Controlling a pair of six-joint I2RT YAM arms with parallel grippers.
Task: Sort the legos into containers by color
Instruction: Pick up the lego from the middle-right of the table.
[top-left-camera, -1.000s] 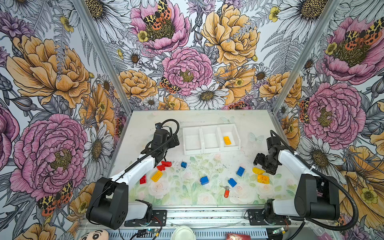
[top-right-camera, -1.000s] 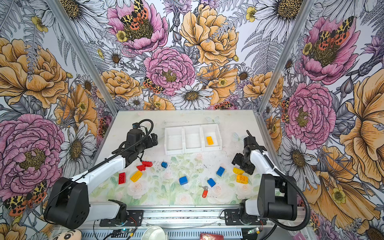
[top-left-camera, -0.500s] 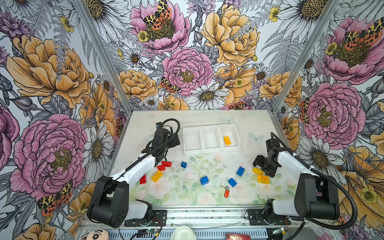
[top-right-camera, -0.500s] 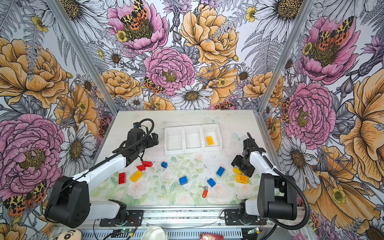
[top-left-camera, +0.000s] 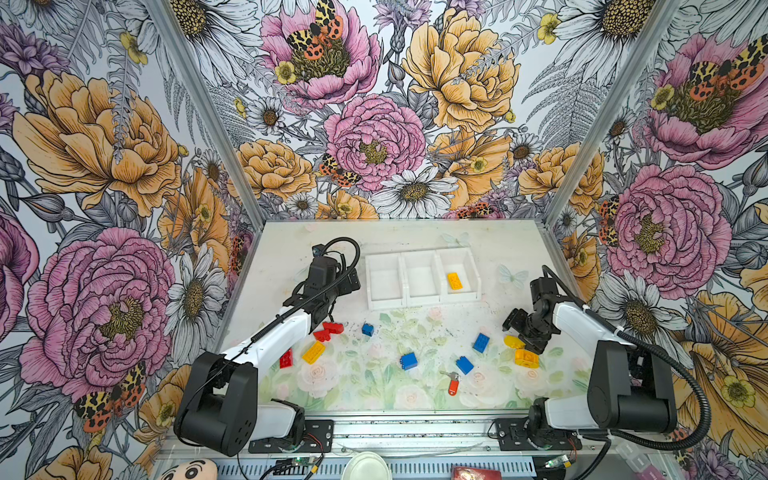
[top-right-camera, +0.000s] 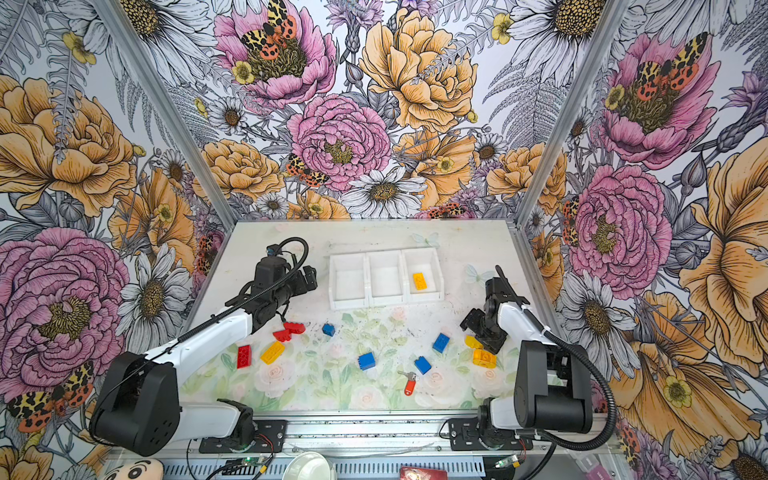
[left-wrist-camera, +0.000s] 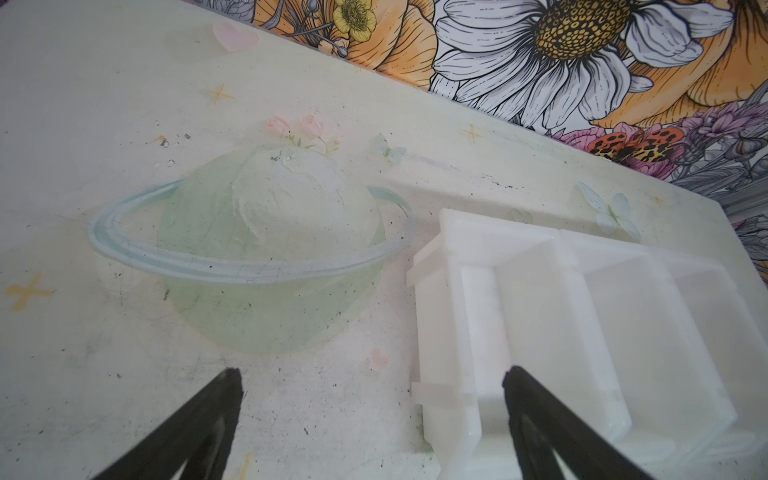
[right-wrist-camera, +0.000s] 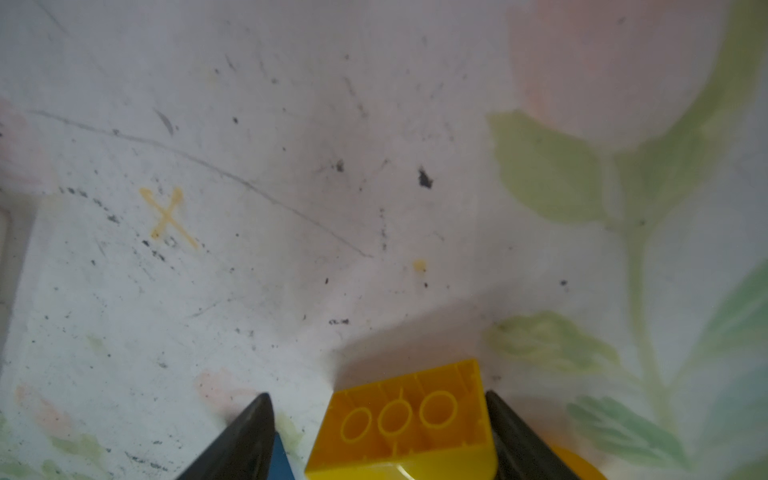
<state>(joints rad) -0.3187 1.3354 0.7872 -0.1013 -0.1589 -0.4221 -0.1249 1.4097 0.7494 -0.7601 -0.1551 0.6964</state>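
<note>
Three joined white containers (top-left-camera: 422, 301) (top-right-camera: 384, 302) stand at the back; the rightmost holds one yellow lego (top-left-camera: 454, 281). Red (top-left-camera: 332, 327), blue (top-left-camera: 408, 360) and yellow (top-left-camera: 313, 352) legos lie scattered in front. My left gripper (top-left-camera: 347, 282) (left-wrist-camera: 372, 374) is open and empty, above the mat just left of the leftmost container (left-wrist-camera: 449, 332). My right gripper (top-left-camera: 517, 328) (right-wrist-camera: 376, 397) is low over the mat and open around a yellow lego (right-wrist-camera: 409, 419) (top-left-camera: 513, 341). That lego touches one finger, with a gap to the other finger.
A second yellow lego (top-left-camera: 526, 358) lies just in front of the right gripper, and a blue one (top-left-camera: 481, 342) to its left. An orange-red key tag with a metal key (top-left-camera: 453, 386) lies near the front edge. Flowered walls enclose three sides.
The left gripper has drifted a little to the right, toward the containers. The right gripper has barely moved and stays around the yellow lego.
</note>
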